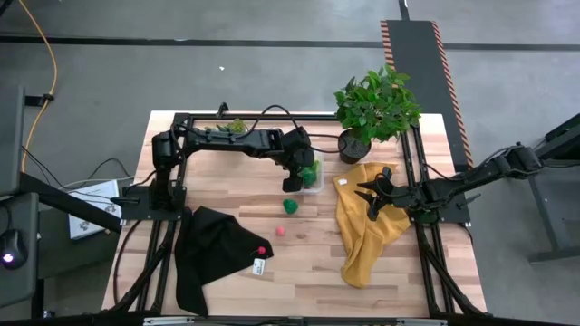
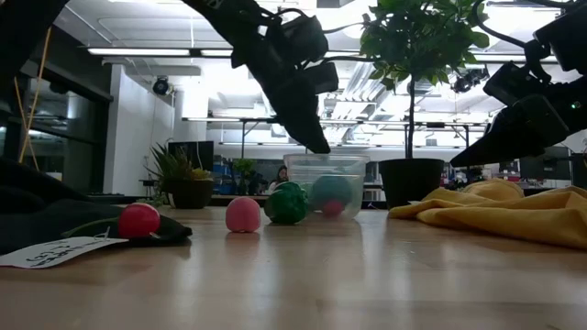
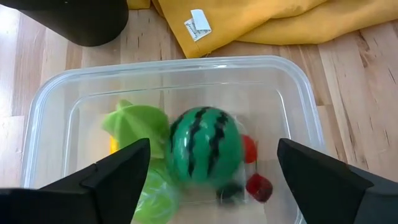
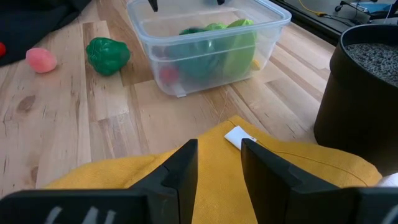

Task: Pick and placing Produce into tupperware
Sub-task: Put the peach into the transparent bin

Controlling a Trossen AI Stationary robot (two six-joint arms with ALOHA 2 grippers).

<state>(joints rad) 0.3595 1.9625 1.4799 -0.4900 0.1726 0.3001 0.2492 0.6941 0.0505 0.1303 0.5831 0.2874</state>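
We see the left gripper (image 3: 211, 180) spread wide above the tupperware (image 3: 56, 93), the striped melon (image 3: 205, 146) lying inside it. We risk clipping the rim on withdrawal and shoving it. The right gripper (image 4: 219, 163), empty and slightly parted, hovers over the yellow cloth (image 4: 298, 168).

Clear tupperware (image 3: 298, 99) upright, lidless; inside: striped melon (image 3: 205, 146), light-green leafy piece (image 3: 140, 124), small red bits (image 3: 258, 185). Outside on desk: green piece (image 1: 290, 206), pink piece (image 1: 281, 231), red ball (image 1: 262, 251).
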